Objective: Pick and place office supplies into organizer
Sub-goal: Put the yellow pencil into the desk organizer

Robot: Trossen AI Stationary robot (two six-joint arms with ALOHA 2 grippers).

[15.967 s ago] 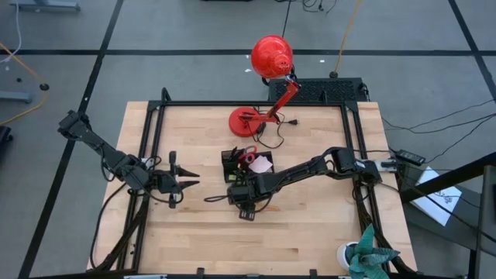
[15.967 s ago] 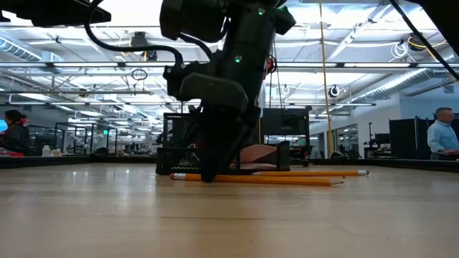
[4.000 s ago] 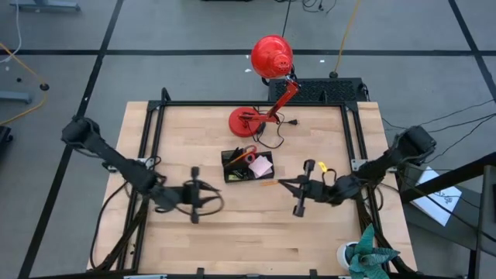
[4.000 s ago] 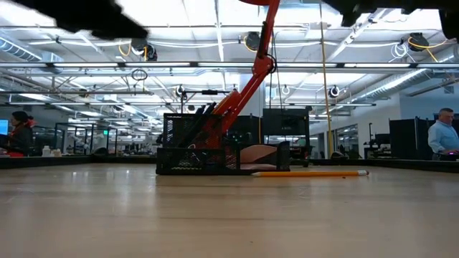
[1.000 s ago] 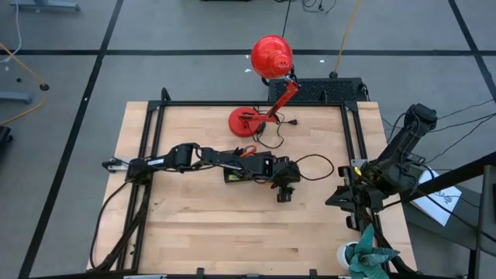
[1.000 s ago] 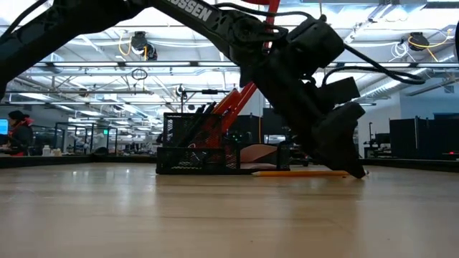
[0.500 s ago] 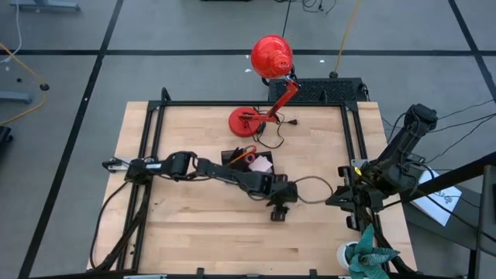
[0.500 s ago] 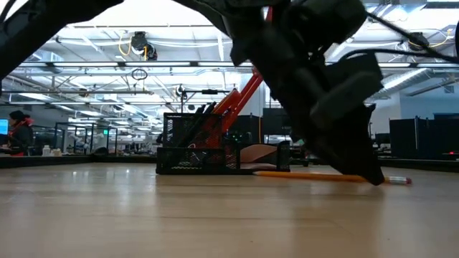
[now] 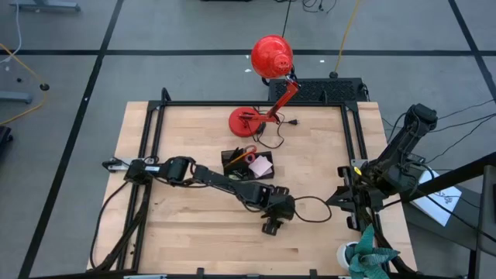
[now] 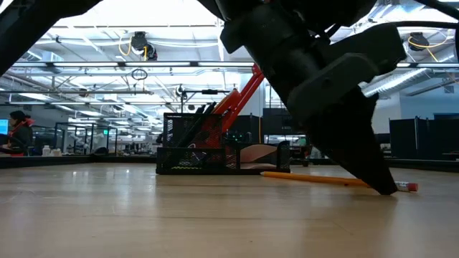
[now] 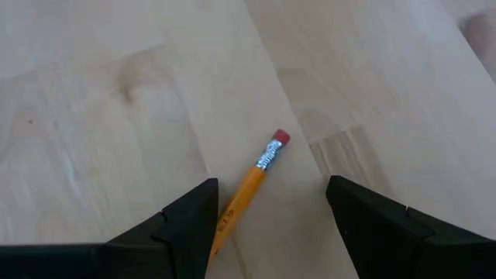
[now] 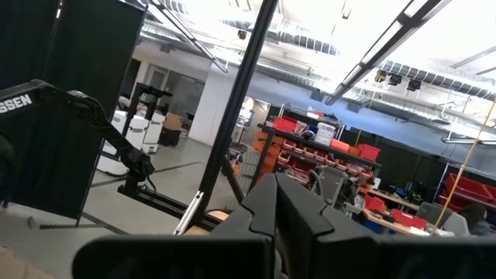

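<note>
An orange pencil point(image 11: 249, 182) with a pink eraser lies flat on the table near the middle. My left gripper point(image 9: 270, 225) stands open over it, reaching in from the left, one finger on either side of the shaft. In the low view the pencil point(image 10: 315, 178) runs behind the dark fingertip point(image 10: 386, 188). The black organizer point(image 9: 243, 167) sits toward the far side of the table. It holds red-handled scissors, pens and a pink pad point(image 9: 262, 164). My right gripper point(image 9: 346, 203) waits shut at the table's right edge. My left gripper straddles the pencil with open fingers, slanting down from the far left. The inner side of one finger point(image 11: 190, 225) lies against the pencil's shaft point(image 11: 231, 213), a little back from the eraser end. The pencil stays flat on the table, pinched by nothing.
A red desk lamp point(image 9: 271, 56) stands at the far side, its round base point(image 9: 246, 122) and cord just beyond the organizer. A black frame rail point(image 9: 353, 147) runs along the table's sides. A loose cable point(image 9: 310, 209) loops beside my left gripper.
My left gripper, still open, has moved from beside the organizer toward the table's near edge. The pencil has slid along the table with it, away from the organizer, and its eraser end has swung nearer.
</note>
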